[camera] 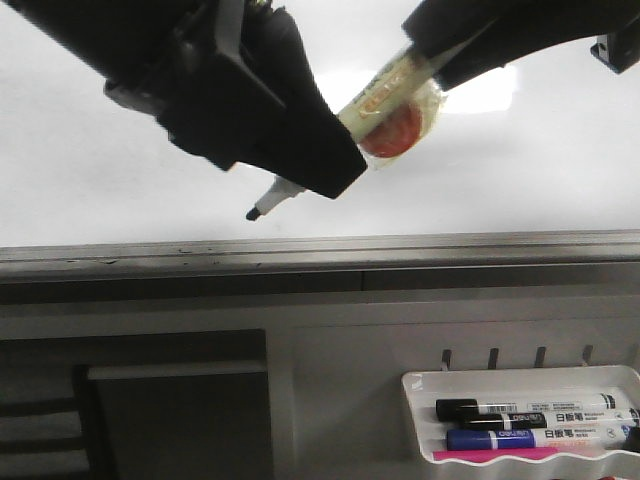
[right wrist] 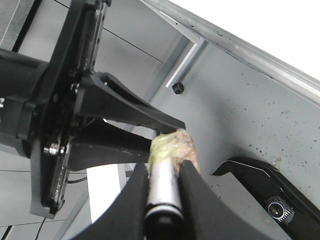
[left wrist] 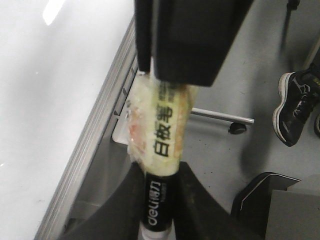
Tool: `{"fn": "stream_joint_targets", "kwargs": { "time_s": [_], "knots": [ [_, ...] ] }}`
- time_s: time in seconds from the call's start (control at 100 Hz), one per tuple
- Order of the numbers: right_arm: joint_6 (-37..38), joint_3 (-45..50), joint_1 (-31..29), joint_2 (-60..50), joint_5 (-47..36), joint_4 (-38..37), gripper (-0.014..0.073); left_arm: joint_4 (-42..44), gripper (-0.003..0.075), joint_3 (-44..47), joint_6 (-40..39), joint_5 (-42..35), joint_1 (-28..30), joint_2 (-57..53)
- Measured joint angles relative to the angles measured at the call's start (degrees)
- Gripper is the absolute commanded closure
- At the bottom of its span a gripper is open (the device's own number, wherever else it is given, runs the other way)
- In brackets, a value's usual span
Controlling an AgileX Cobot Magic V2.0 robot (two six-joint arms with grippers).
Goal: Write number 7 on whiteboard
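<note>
The whiteboard (camera: 520, 170) fills the upper front view, with its grey bottom rail (camera: 400, 250) below; no number 7 shows on it. My left gripper (camera: 325, 155) is shut on a marker (camera: 385, 95) whose barrel is wrapped in yellowish tape. The marker's bare black tip (camera: 256, 212) sticks out below the gripper, in front of the board. My right gripper (camera: 432, 60) is shut on the marker's other end. In the left wrist view the black band of the marker (left wrist: 156, 200) sits between my left gripper's (left wrist: 157, 177) jaws. In the right wrist view its grey end (right wrist: 162, 190) sits between my right gripper's (right wrist: 162, 172) jaws.
A small white marker tray (camera: 415, 420) hangs at the lower right with several markers (camera: 540, 425) in it. A dark panel (camera: 170, 420) is at the lower left. A shoe (left wrist: 295, 105) stands on the grey floor in the left wrist view.
</note>
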Motion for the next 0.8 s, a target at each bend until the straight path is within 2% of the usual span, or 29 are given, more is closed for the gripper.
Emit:
{"fn": "stream_joint_targets", "kwargs": {
  "time_s": [0.13, 0.2, 0.35, 0.49, 0.66, 0.8],
  "knots": [
    [0.06, -0.04, 0.00, 0.00, 0.00, 0.11, 0.0663, -0.93, 0.0313, -0.68, 0.00, 0.17, 0.29, 0.00],
    [-0.22, -0.04, 0.00, 0.00, 0.06, 0.32, 0.0663, -1.74, 0.0240, -1.00, 0.00, 0.21, 1.20, -0.25],
    [-2.62, -0.04, 0.00, -0.94, -0.30, 2.00, 0.0663, -5.47, 0.0247, -1.23, 0.00, 0.59, 5.65, -3.05],
    [-3.78, 0.70, 0.00, -3.83, -3.14, 1.72, 0.0663, -9.76, 0.0247, -1.23, 0.00, 1.57, 13.15, -7.38],
    [-6.25, 3.96, 0.09, -9.67, -14.74, 1.60, 0.0663, -14.84, 0.0247, 1.09, 0.00, -0.14, 23.80, -13.65],
    [-8.55, 5.51, 0.09, -12.44, -23.36, 2.57, 0.0663, -18.66, 0.0247, 5.44, 0.00, -2.84, 30.16, -18.29]
  ]
}}
